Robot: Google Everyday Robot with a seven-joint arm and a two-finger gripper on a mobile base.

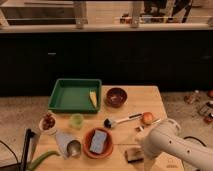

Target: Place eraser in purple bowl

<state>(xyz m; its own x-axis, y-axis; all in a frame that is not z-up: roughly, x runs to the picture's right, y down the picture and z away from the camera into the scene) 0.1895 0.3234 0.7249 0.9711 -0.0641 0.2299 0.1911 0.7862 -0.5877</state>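
The eraser [133, 155], a small dark block with a tan face, lies on the wooden table [150, 100] near the front edge, its right end covered by my arm. My gripper [142, 146] is at the end of the thick white arm [170, 145], low over the eraser's right side. The purple bowl [116, 96] stands upright further back, just right of the green tray, well apart from the gripper.
A green tray [70, 95] holds a yellow piece [93, 98]. An orange bowl [91, 147] holds a blue-grey sponge [99, 141]. A light-green cup [76, 120], a brush [120, 121], a peach-coloured fruit [147, 117], a tipped metal cup [71, 146] and a small snack plate [48, 121] are nearby.
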